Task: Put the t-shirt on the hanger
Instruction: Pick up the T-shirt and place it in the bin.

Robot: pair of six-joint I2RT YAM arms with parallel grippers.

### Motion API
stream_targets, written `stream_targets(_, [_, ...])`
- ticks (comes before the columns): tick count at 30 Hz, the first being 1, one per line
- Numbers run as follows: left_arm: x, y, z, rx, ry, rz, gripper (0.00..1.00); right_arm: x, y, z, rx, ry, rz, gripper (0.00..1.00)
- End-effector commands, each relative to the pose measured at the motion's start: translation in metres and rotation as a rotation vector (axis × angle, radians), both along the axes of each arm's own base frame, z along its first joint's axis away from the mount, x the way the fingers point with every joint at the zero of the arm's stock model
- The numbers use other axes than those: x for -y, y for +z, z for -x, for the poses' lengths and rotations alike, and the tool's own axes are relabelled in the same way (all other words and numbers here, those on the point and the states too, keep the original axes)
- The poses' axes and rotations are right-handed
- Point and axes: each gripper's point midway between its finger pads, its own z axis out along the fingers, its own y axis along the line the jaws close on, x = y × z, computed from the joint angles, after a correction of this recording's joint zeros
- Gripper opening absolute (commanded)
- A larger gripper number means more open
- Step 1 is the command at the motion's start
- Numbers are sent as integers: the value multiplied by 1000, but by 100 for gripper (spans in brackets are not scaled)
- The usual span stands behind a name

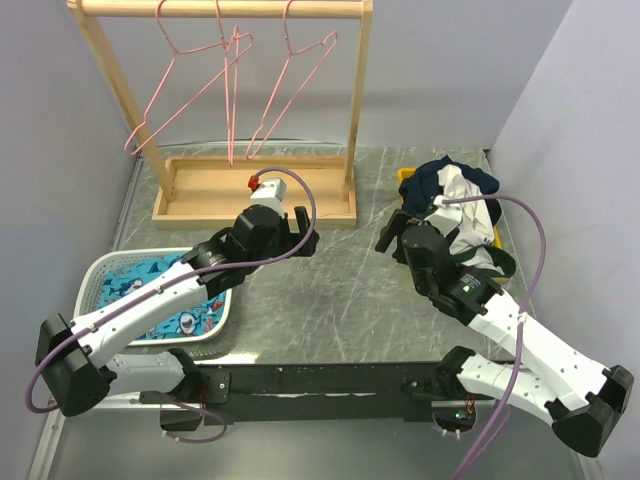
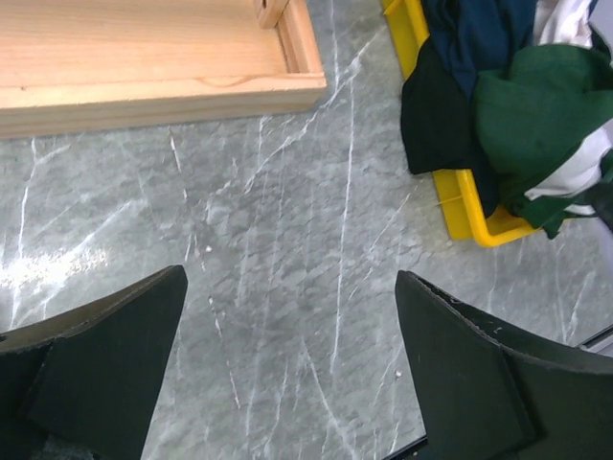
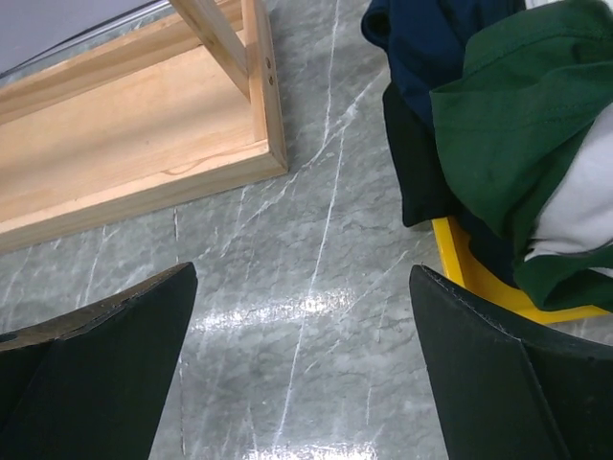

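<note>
The dark green and white t-shirt [image 1: 468, 190] lies crumpled in a heap at the right of the table; it also shows in the left wrist view [image 2: 536, 120] and the right wrist view [image 3: 508, 115]. Three pink wire hangers hang from the wooden rail at the back: one on the left [image 1: 172, 92], one in the middle [image 1: 234, 90], one on the right [image 1: 292, 88]. My left gripper [image 1: 304, 232] [image 2: 292, 278] is open and empty over bare table. My right gripper [image 1: 390, 232] [image 3: 305, 271] is open and empty, just left of the heap.
The t-shirt lies in a yellow bin [image 2: 469, 216] together with navy-black clothes [image 3: 431, 48]. The wooden rack base [image 1: 200, 190] stands at the back. A white basket [image 1: 95, 272] with a blue shark-print cloth [image 1: 160, 290] stands at the front left.
</note>
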Motion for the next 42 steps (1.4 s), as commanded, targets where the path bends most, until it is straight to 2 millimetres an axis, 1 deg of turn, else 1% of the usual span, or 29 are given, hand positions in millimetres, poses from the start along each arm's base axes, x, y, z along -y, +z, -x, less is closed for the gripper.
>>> stream_targets(1, [-3,7,7,-11,-8,16,96,3,22,-8,21,-24,7,100])
stream_targets(2, [-2,8,8,-19,-18,23,96,10,21,-14,8,-43,14,100])
stream_targets(3, [-1,7,9,-24,-22,25,96,13,13,-17,-29,-50,32,100])
stream_targets(4, [0,9,10,-24,-27,32,96,11,15,-20,-43,-31,12,100])
stream_targets(6, [1,10,12,-28,-35,41,96,26,11,-33,-66,-70,14,100])
stream_targets(8, [2,11,13,-29,-39,42,96,33,18,-41,-66,-84,0,100])
stream_targets(9, [0,8,12,-35,-33,34,96,49,17,-48,-73,-138,3,100])
stream_targets(11, [0,10,12,-38,-29,31,96,64,23,-56,-68,-184,-10,100])
stream_targets(12, [0,9,11,-42,-26,27,96,82,22,-62,-75,-238,-17,100])
stream_targets(13, [1,9,10,-49,-25,21,96,91,23,-66,-73,-261,-30,100])
stream_targets(15, [4,11,11,-55,-35,25,96,99,22,-75,-75,-284,-71,100])
stream_targets(16, [4,10,11,-57,-34,26,96,110,23,-79,-69,-316,-79,100])
stream_targets(19, [4,12,12,-61,-35,28,96,121,19,-89,-80,-372,-61,100])
stream_targets(23, [1,18,12,-49,-28,28,96,145,-1,-79,-154,-503,14,100])
stream_targets(24, [0,19,12,-46,-26,31,96,147,-14,-73,-170,-508,27,100])
stream_targets(25, [-1,19,12,-45,-27,29,96,146,-19,-72,-173,-501,26,100])
stream_targets(29, [-2,16,11,-48,-27,17,96,148,-48,-72,-202,-511,11,99])
stream_targets(30, [-1,17,10,-48,-28,15,96,149,-54,-76,-227,-514,19,95])
stream_targets(31, [-2,17,10,-51,-23,12,96,148,-55,-78,-238,-505,20,83])
stream_targets(32, [-3,17,10,-51,-19,8,96,149,-53,-81,-242,-502,21,77])
stream_targets(33, [-4,18,11,-49,-18,12,96,151,-40,-87,-219,-503,14,70])
stream_targets(34, [-5,19,11,-47,-14,13,96,149,-32,-90,-206,-483,3,44])
stream_targets(35, [-7,19,11,-45,-10,16,96,148,-19,-91,-182,-476,-10,30])
stream_targets(36, [-7,19,12,-44,-9,21,96,147,6,-97,-131,-464,-33,7])
stream_targets(37, [-8,20,12,-42,-5,24,96,143,21,-99,-104,-443,-47,1])
stream_targets(38, [-8,21,12,-42,-5,26,96,142,38,-97,-68,-433,-62,0])
stream_targets(39, [-8,23,12,-40,-6,31,96,140,71,-100,-3,-418,-87,0])
stream_targets(41, [-7,27,12,-36,-12,38,96,134,110,-94,66,-375,-123,0])
stream_targets(42, [-8,27,13,-37,-14,36,96,131,143,-91,138,-354,-146,0])
